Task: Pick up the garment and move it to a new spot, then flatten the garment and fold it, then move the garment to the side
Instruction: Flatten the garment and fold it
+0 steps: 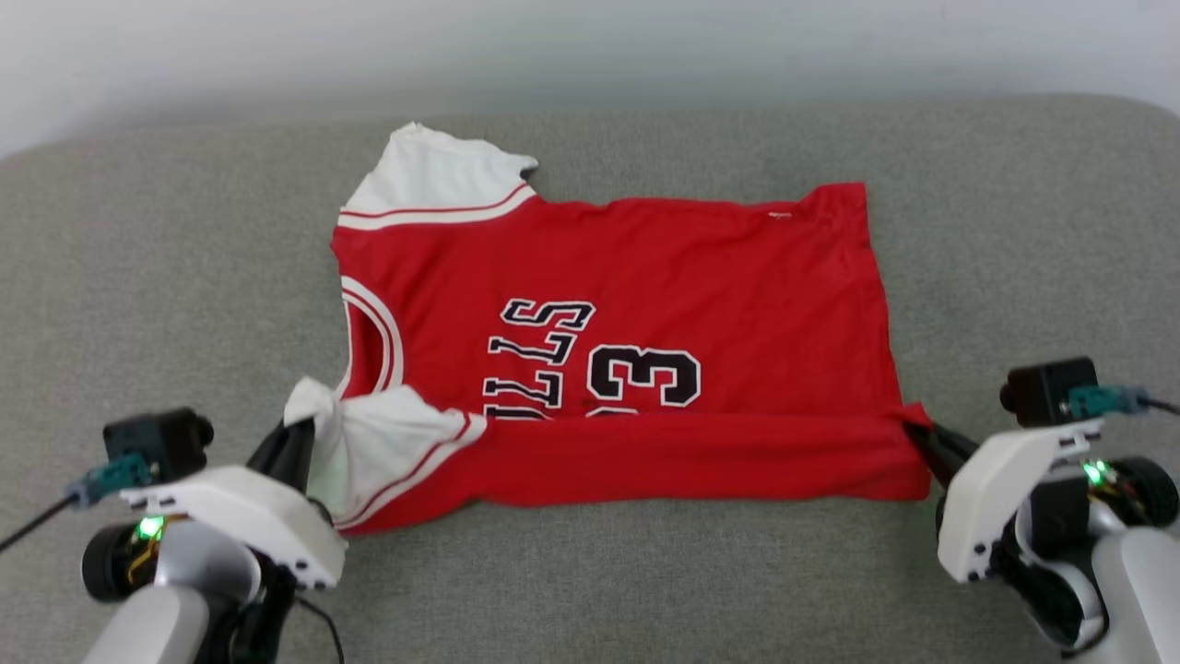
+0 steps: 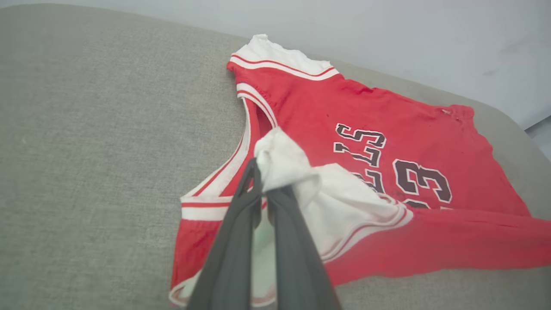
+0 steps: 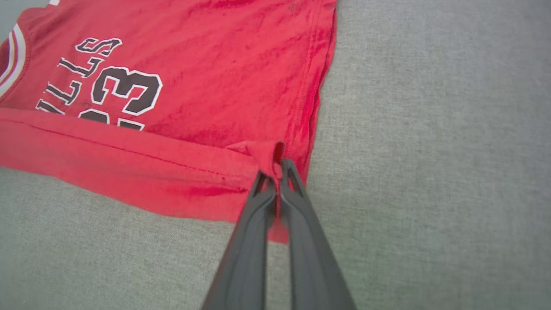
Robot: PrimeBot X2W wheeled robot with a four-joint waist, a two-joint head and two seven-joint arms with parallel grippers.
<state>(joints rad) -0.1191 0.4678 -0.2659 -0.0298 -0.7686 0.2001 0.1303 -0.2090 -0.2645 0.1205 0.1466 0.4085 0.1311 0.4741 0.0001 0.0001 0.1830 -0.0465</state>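
The garment [image 1: 645, 267], a red jersey with white sleeves and black lettering, lies spread sideways on the grey cushion, collar to the left. Its near long edge is folded over onto the chest. My left gripper [image 1: 300, 433] is shut on the bunched white near sleeve [image 2: 280, 159], lifted slightly over the jersey. My right gripper [image 1: 926, 433] is shut on the red hem corner [image 3: 269, 157] at the garment's right end. In the wrist views each pair of dark fingers [image 2: 262, 193] [image 3: 277, 181] pinches cloth. The far sleeve [image 1: 433, 175] lies flat at the back left.
The grey fabric cushion [image 1: 138, 277] stretches wide on every side of the jersey, with a pale wall [image 1: 590, 46] behind its far edge. Cables trail from both wrist cameras near the bottom corners.
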